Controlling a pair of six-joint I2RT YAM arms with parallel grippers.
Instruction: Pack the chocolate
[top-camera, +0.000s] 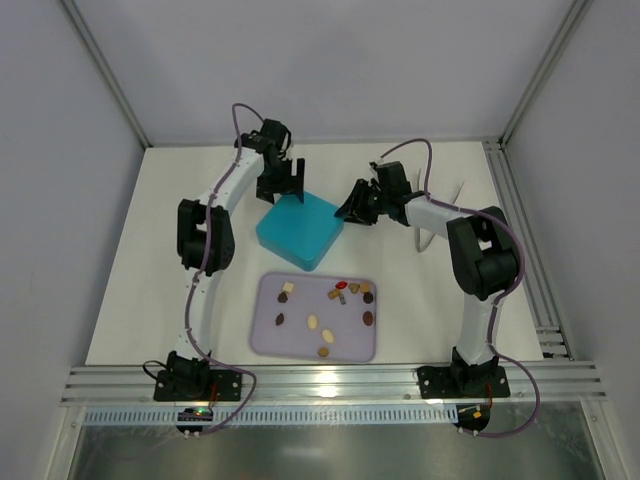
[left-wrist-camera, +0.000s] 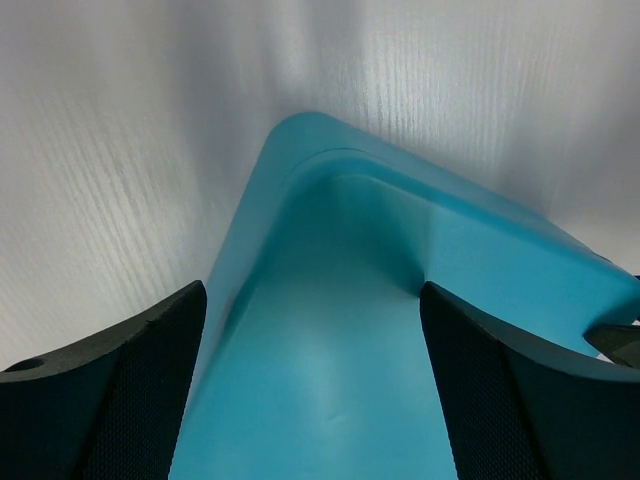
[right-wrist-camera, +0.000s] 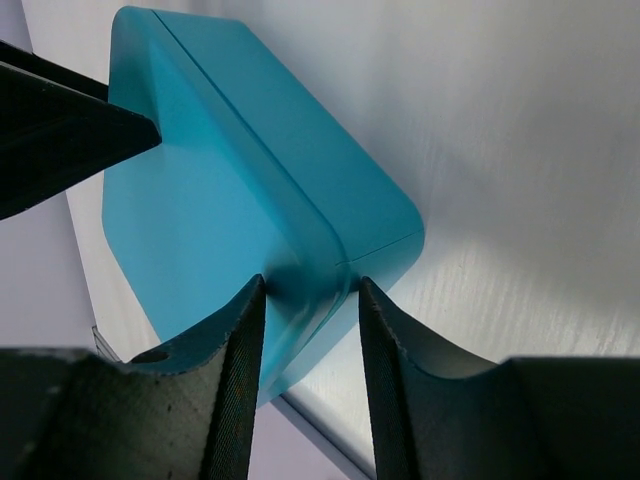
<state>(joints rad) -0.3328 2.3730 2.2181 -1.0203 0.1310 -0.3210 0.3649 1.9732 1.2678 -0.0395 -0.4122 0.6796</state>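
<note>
We find the chocolate (top-camera: 313, 321) lying loose on a lavender tray (top-camera: 265, 340) at the near side of the white table (top-camera: 150, 260), between the two arm bases. It is a scatter of dark brown, tan and cream pieces with one red piece (top-camera: 338, 297) towards the tray's far edge. None is in either hand. Just beyond the tray sits a teal box (top-camera: 300, 230), its lid closed, turned so that one corner points at the tray. The left hand (top-camera: 285, 195) hangs over the box's far-left corner. Its wrist view shows the two dark fingers (left-wrist-camera: 150, 380) spread wide, with the teal lid between and below them and nothing gripped. The right hand (top-camera: 345, 213) is at the box's right corner. In its wrist view the fingers (right-wrist-camera: 235, 380) stand either side of that rounded corner and appear to press against both faces, so we record it as closed on the box. The close angle does not let us confirm how firm the grip is.
</note>
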